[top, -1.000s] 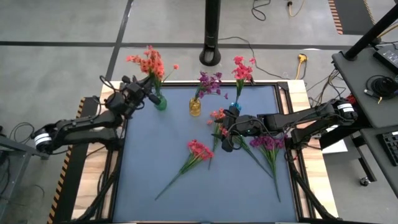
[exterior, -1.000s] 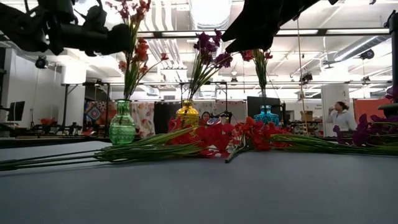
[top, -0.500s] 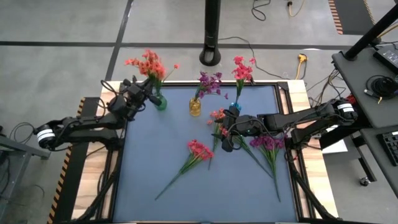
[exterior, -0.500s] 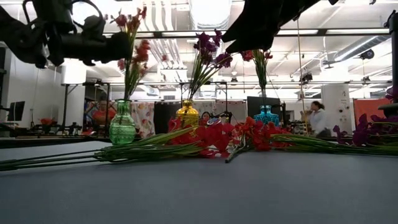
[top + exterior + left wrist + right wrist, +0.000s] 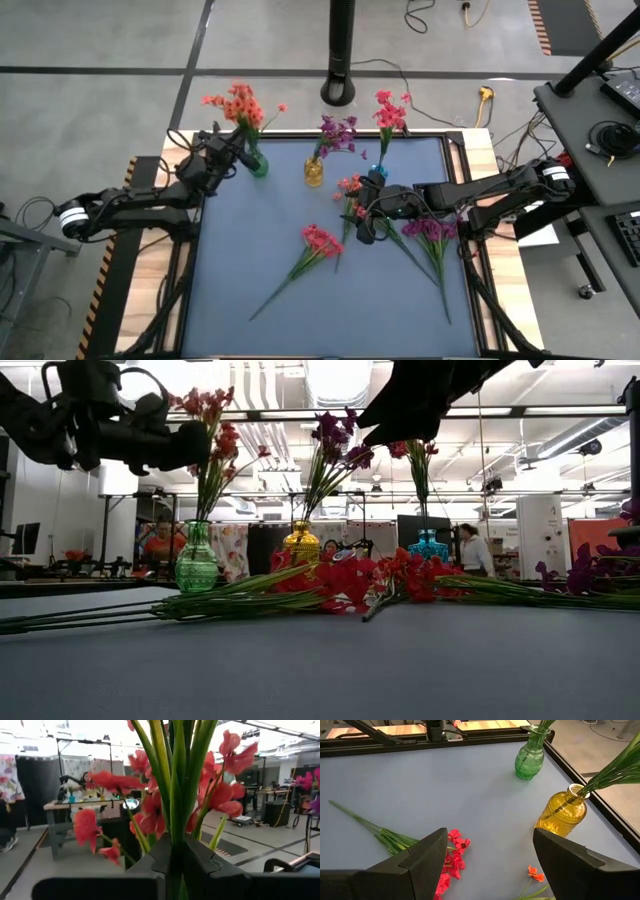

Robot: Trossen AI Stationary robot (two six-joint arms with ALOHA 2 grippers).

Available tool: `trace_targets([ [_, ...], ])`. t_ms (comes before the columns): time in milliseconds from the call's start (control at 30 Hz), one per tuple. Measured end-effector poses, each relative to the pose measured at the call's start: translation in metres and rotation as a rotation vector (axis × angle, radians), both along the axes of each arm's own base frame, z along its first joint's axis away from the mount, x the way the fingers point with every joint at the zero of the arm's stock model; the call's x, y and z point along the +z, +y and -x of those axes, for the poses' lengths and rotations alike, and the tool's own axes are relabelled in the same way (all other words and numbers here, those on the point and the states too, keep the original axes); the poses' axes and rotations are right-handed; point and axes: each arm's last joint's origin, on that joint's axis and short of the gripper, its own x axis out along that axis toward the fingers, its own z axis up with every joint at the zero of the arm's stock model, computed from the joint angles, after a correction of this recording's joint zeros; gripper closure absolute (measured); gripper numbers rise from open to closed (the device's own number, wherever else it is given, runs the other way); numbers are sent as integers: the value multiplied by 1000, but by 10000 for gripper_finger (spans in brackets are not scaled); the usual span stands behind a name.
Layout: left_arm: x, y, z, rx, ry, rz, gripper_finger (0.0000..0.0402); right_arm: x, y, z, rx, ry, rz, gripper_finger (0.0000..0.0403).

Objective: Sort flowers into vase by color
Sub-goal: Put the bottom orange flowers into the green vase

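Note:
An orange-red flower spray [image 5: 240,102] stands in the green vase [image 5: 258,166] at the table's far left, with my left gripper [image 5: 238,150] shut on its stems just above the vase's mouth. Purple flowers [image 5: 338,130] stand in the yellow vase [image 5: 314,173], and pink-red flowers [image 5: 390,112] in the blue vase [image 5: 378,172]. My right gripper [image 5: 364,228] hovers open over loose sprays lying on the mat: pink-red [image 5: 320,240], purple [image 5: 430,230] and orange-red [image 5: 350,185]. My left gripper pinches the bundle of green stems [image 5: 175,832] between its two fingers, below the blossoms. The fingers come roughly level from the table's left and lie across the stems. The spray stands upright, its lower stems [image 5: 203,510] reaching down into the green vase [image 5: 197,560].
The three vases stand in a row along the mat's far edge. Long stems of the loose sprays trail toward the near edge [image 5: 270,300]. A black pole base [image 5: 340,90] stands beyond the table. People move about in the room behind.
My left gripper has gone down toward the green vase with the orange-red spray, still shut on its stems; the blossoms sit lower above the vase than before. My right gripper has kept still.

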Motion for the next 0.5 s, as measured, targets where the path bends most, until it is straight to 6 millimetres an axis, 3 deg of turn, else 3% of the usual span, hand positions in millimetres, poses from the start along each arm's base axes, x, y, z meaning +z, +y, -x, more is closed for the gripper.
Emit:
trace_targets([
  [200, -1, 0, 0, -9, -19, 23, 369, 0, 0, 0, 0, -1, 0, 115],
  [500, -1, -1, -1, -14, -29, 31, 302, 0, 0, 0, 1, -1, 0, 115],
])
